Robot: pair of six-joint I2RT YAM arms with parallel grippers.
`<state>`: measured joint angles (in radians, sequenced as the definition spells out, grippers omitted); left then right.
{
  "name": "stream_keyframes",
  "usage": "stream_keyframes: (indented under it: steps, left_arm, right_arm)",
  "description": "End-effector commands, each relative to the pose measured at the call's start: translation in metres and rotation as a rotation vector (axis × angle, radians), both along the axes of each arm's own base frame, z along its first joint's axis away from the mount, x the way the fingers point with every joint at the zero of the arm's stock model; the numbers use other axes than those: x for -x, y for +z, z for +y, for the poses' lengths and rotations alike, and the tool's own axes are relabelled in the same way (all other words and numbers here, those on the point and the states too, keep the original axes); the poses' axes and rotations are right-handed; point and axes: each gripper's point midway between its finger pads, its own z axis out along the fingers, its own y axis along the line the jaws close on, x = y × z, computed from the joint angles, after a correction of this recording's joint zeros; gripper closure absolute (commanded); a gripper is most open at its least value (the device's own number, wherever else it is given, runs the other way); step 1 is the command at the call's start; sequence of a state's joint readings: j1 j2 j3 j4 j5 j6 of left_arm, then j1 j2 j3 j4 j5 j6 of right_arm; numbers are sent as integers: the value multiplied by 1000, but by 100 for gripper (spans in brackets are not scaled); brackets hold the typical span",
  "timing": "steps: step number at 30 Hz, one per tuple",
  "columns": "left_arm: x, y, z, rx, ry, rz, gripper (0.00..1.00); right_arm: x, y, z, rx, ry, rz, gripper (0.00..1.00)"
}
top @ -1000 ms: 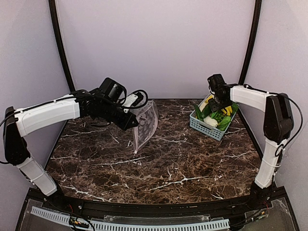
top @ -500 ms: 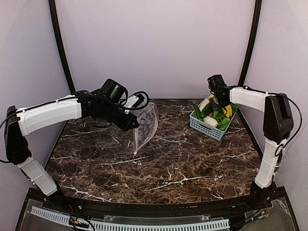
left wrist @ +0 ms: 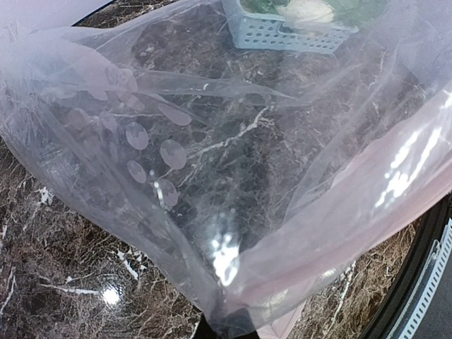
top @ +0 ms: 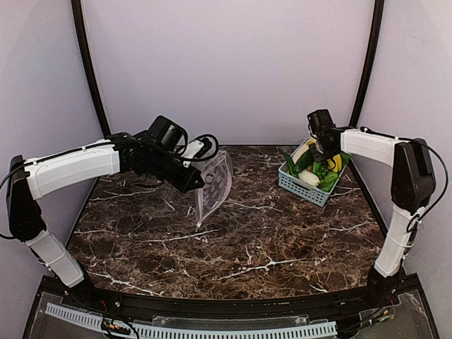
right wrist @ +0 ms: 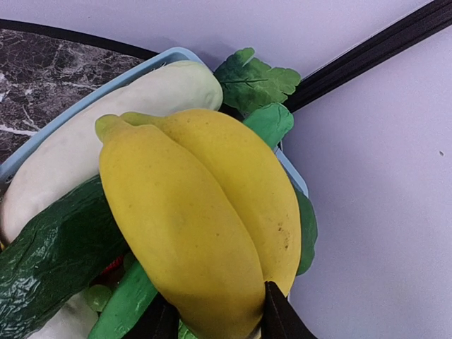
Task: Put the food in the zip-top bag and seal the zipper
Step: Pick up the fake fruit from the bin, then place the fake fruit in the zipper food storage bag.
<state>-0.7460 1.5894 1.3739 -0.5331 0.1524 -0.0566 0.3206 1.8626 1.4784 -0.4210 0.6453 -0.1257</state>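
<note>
Right arm has barely shifted from a second ago, and its wrist is a touch further right over the basket [top: 300, 185] at the table's [top: 247, 240] rear right corner. Left arm and bag are unchanged. Right tool [right wrist: 215, 314] is partly closed, fingers clamped on either side of the yellow banana bunch [right wrist: 191, 226]. The bunch is above the white vegetable [right wrist: 106, 120] and cucumber [right wrist: 49, 261]; lifted or resting, can't tell. Left tool [top: 200, 180] is fully closed, pinching the zip-top bag [top: 215, 183] aloft over the table's rear left. The pink zipper [left wrist: 367, 205] runs toward the pinch. Left fingers are hidden by plastic; right fingertips show at the bottom of the frame, against the bananas.
</note>
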Motion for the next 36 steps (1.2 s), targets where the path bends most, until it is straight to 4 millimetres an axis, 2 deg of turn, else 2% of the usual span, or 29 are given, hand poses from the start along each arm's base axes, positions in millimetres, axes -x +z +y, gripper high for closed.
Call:
stream_keyframes:
  steps: [1, 7, 10, 17, 25, 32, 36]
  left_arm:
    - [2, 1, 2, -6, 3, 16, 99]
    - [3, 7, 2, 19, 8, 4, 99]
    - [5, 9, 0, 43, 5, 8, 99]
    - [10, 12, -7, 95, -17, 22, 99]
    - [13, 20, -12, 163, -23, 9, 99]
    - [12, 23, -11, 173, -19, -3, 99]
    - [15, 21, -15, 189, -32, 13, 99]
  right_arm:
    - [14, 35, -2, -60, -10, -70, 72]
    - [41, 74, 1, -177, -5, -121, 74]
    - [64, 97, 19, -319, 54, -138, 75]
    - [131, 131, 99, -665, 337, -53, 76]
    - [225, 137, 199, -950, 665, 156, 77]
    - [290, 135, 259, -1115, 851, 320, 77]
    - [316, 138, 281, -1220, 933, 371, 77]
